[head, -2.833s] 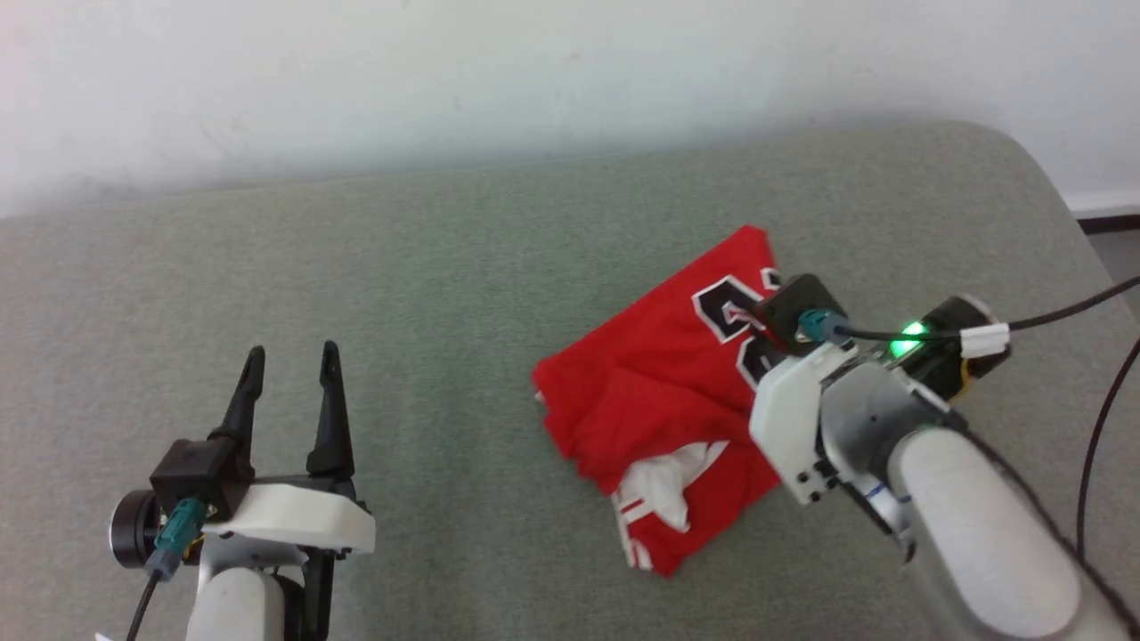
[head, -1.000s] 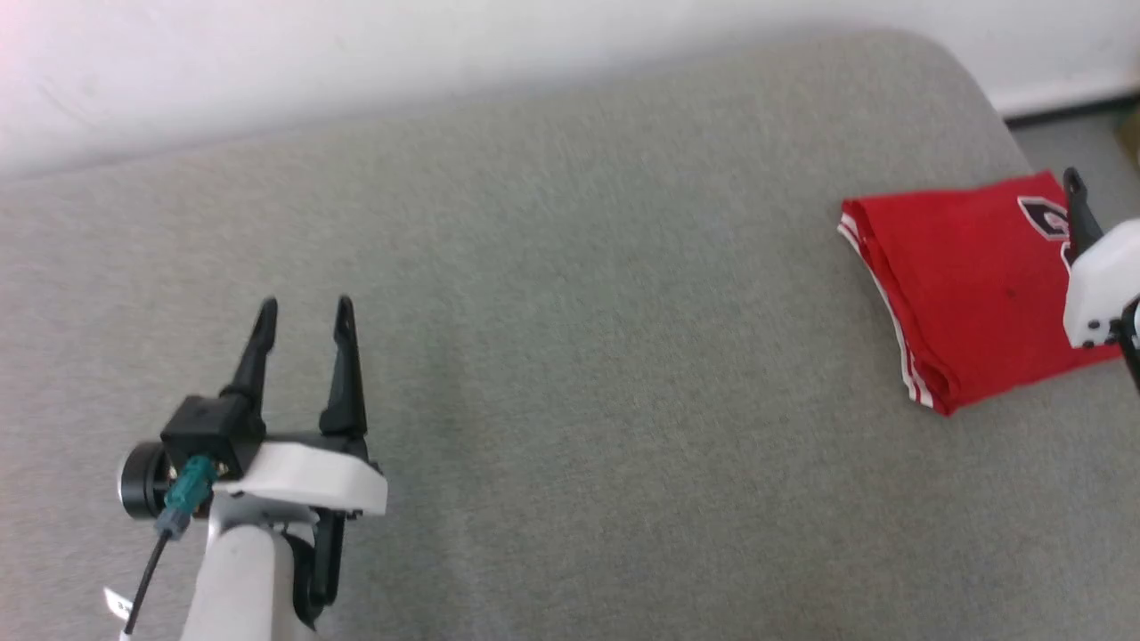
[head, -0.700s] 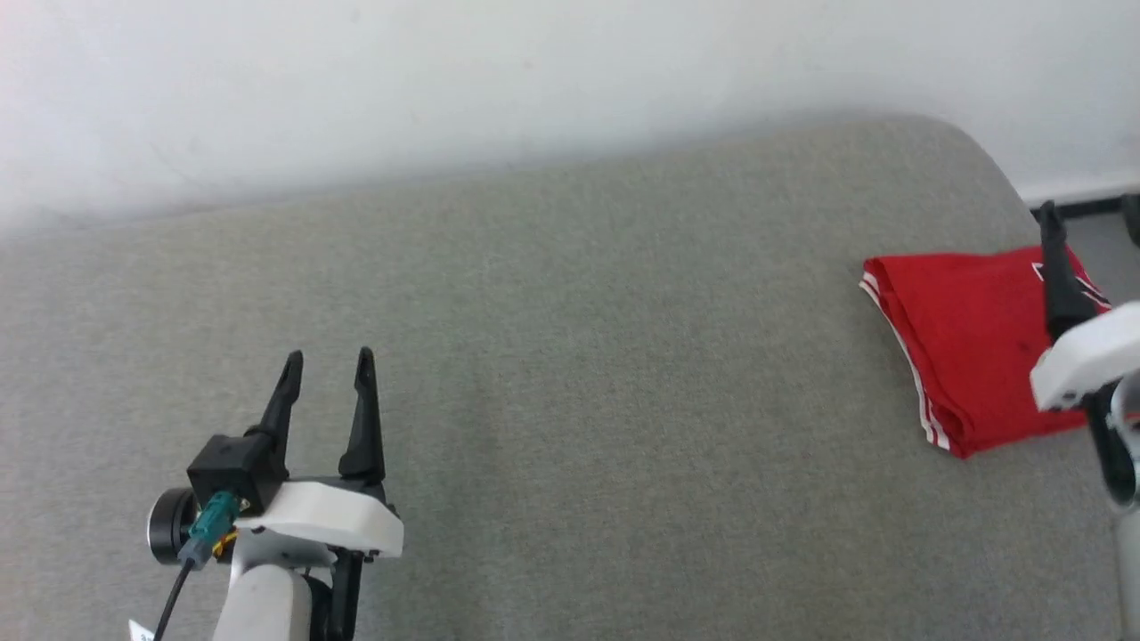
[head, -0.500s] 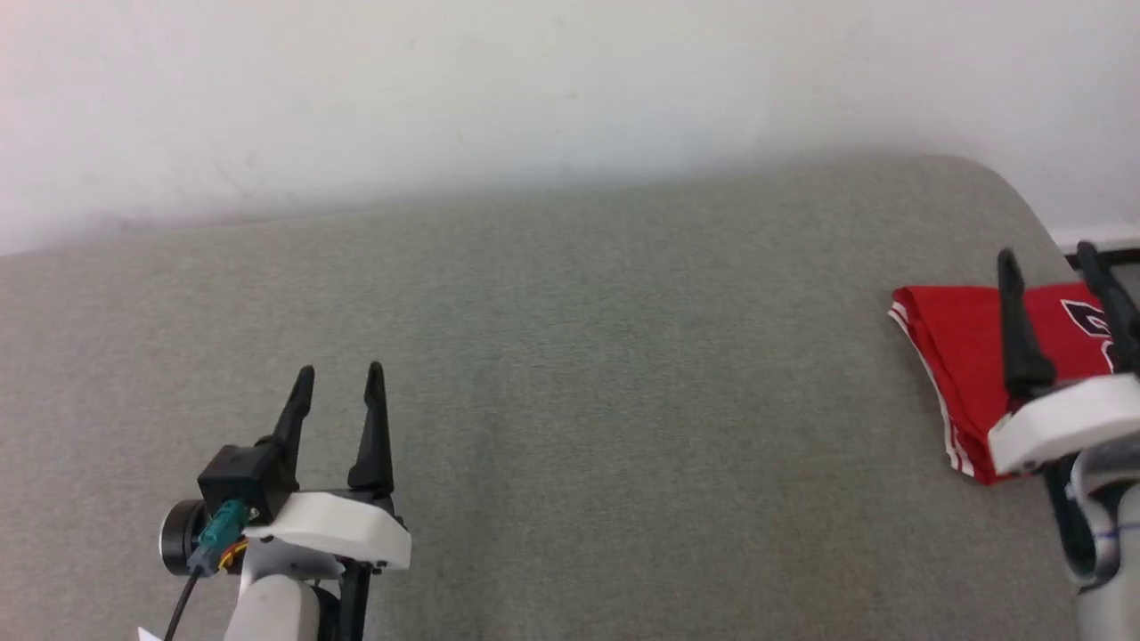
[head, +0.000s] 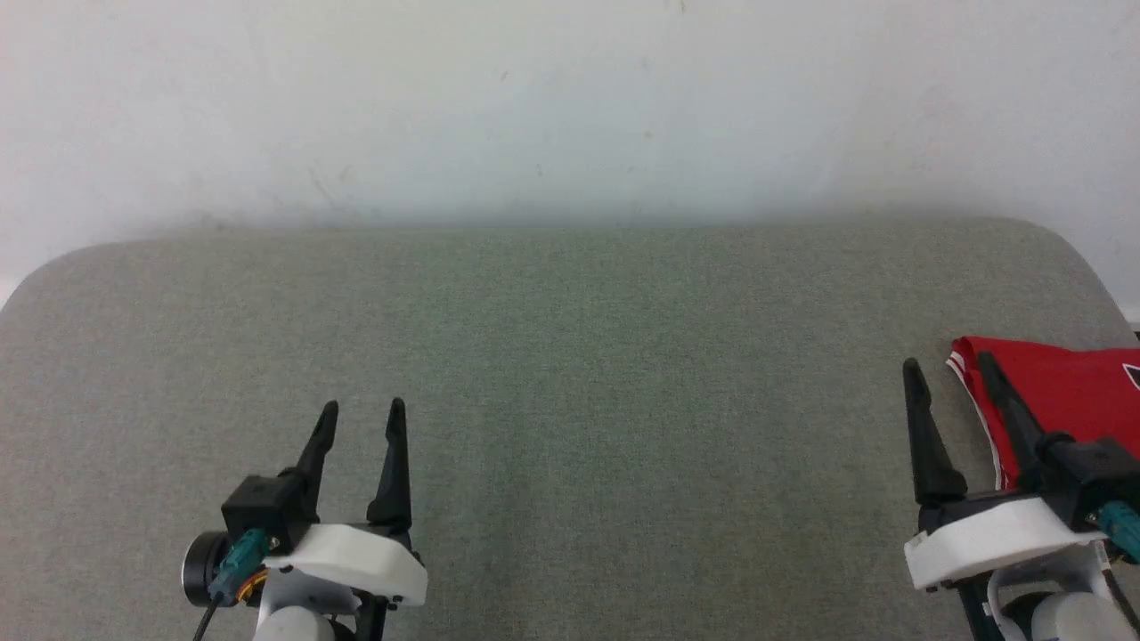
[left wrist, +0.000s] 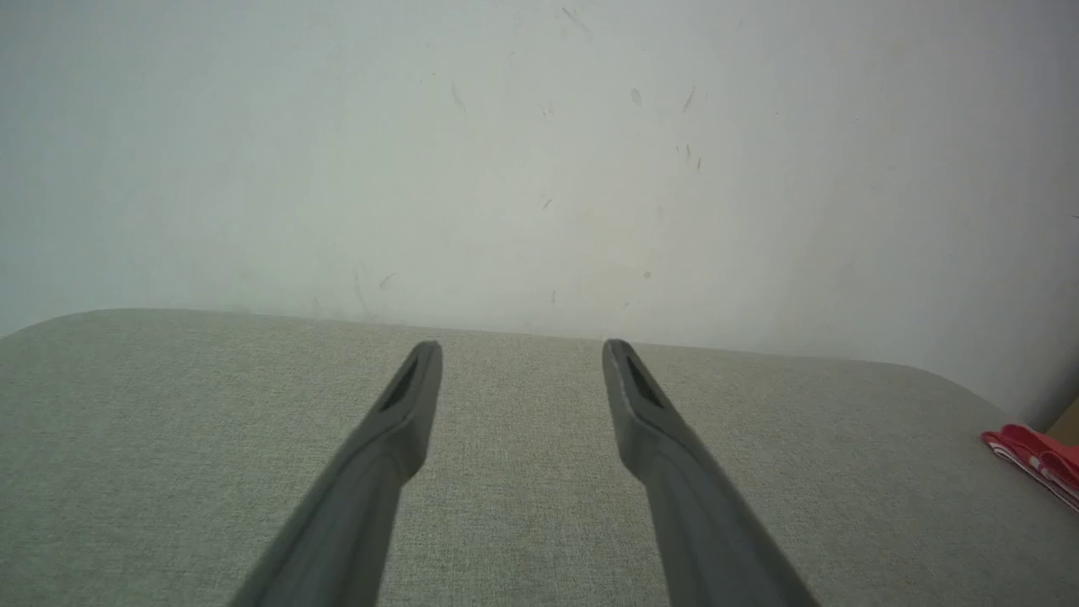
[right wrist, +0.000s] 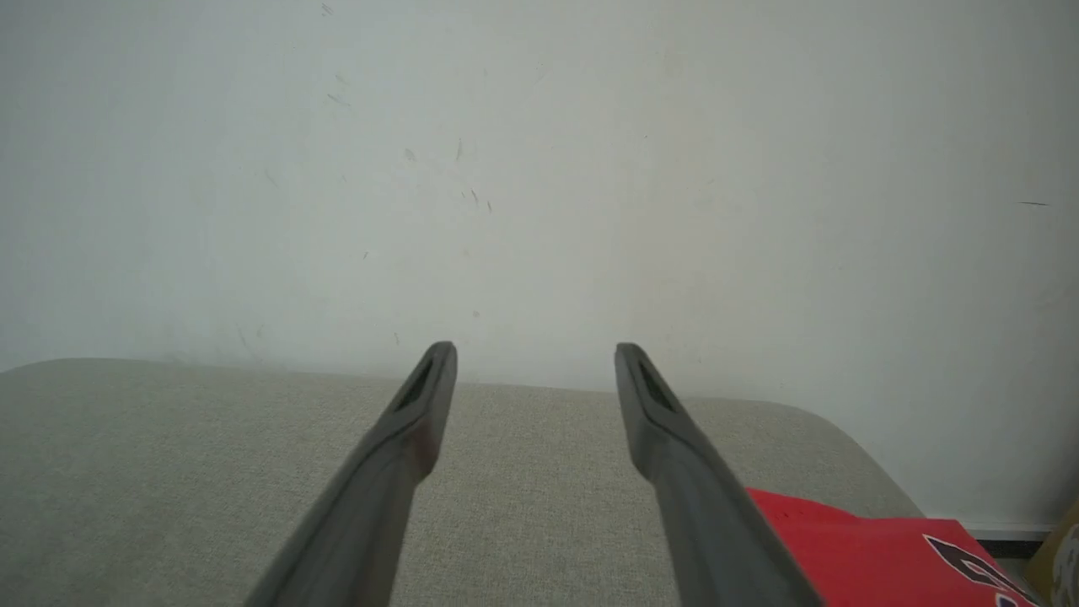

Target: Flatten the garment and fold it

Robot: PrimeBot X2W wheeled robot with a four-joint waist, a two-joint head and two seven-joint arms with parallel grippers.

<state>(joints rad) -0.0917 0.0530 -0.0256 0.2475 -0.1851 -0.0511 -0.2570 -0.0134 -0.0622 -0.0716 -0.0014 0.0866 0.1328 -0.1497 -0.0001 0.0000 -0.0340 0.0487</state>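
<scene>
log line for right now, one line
garment: folded, right end of cushion | left gripper: open, empty | right gripper: open, empty

The red shirt (head: 1073, 401) lies folded into a small flat bundle on the grey cushion (head: 570, 356), far over to the right, close to the cushion's rounded right end. Part of it runs off the right side of the head view. Its left edge is a thick fold with thin red and white stripes along it. The top is smooth. A bit of black print with a white outline shows on top, on the right side.
</scene>
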